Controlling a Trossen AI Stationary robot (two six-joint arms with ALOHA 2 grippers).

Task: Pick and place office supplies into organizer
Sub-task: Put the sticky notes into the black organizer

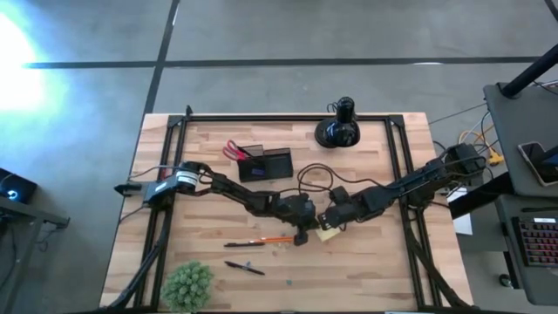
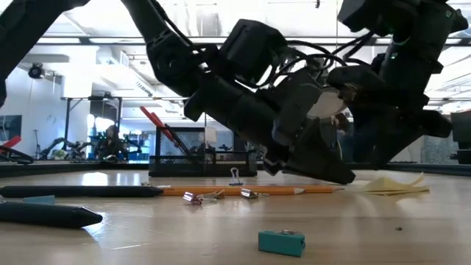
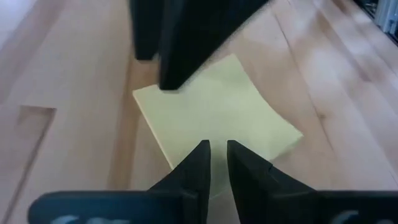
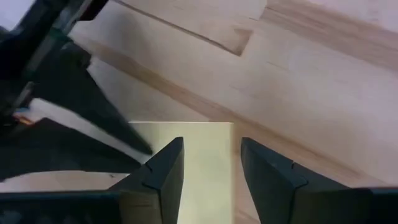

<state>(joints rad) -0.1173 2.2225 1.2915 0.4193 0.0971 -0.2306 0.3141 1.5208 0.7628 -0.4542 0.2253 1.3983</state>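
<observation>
The yellow sticky-note pad (image 1: pixel 329 234) lies flat on the wooden table (image 1: pixel 384 270), right of centre. My left gripper (image 3: pixel 217 152) reaches it from the table's left, slanting down, fingers almost together at the pad's (image 3: pixel 217 106) nearest edge. My right gripper (image 4: pixel 211 155) hangs open over the pad (image 4: pixel 208 140) from the right, one finger over it, the other just past its side edge; I cannot tell whether it touches. The organizer (image 1: pixel 266 164) stands at the far middle with the red-handled scissors (image 1: pixel 234 150) sticking out of its left end. My left gripper's fingertips (image 3: pixel 200 152) are down at the pad's left edge (image 3: pixel 180 155), slanting from the table's left. They do not pinch it; the pad stays flat on the table (image 2: pixel 383 184), its top sheets curling up a little. Whether the tips press the paper I cannot tell.
An orange pencil (image 1: pixel 272 239) and a black pen (image 1: pixel 244 245) lie just left of the grippers, a second pen (image 1: pixel 244 268) nearer the front. Small clips (image 2: pixel 193 197) and a blue piece (image 2: pixel 281 241) lie loose. A green plant ball (image 1: pixel 187 283) sits front left, a black knobbed object (image 1: pixel 338 129) far right.
</observation>
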